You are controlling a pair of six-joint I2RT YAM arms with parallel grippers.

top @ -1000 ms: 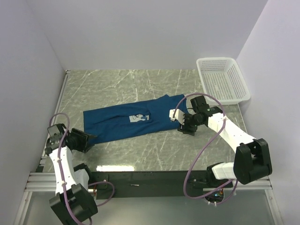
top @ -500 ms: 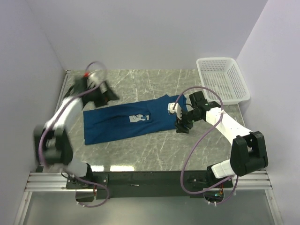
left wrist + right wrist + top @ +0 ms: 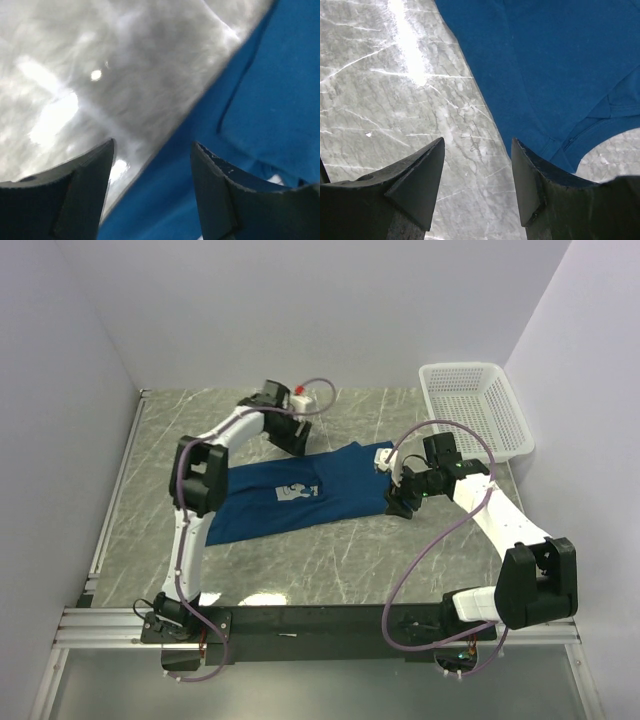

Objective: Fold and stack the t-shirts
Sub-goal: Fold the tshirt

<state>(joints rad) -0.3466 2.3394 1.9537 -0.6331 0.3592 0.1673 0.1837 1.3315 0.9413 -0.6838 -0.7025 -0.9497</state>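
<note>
One dark blue t-shirt (image 3: 340,485) lies folded lengthwise into a long strip across the marble table, its pale print (image 3: 295,492) facing up. My left gripper (image 3: 297,440) reaches far over the table to the shirt's far edge. In the left wrist view the gripper (image 3: 152,145) is open, with the blurred shirt edge (image 3: 260,100) running between the jaws. My right gripper (image 3: 398,502) is at the shirt's right end. In the right wrist view it (image 3: 477,142) is open and empty over bare marble, with the shirt (image 3: 555,65) just beyond the right finger.
A white mesh basket (image 3: 475,410) stands at the back right corner. Walls close the table on the left, back and right. The marble top (image 3: 300,570) shows between the shirt and the near rail.
My left arm has swung from the near left corner to the shirt's far edge. My right gripper has barely moved at the shirt's end. The shirt has not moved.
</note>
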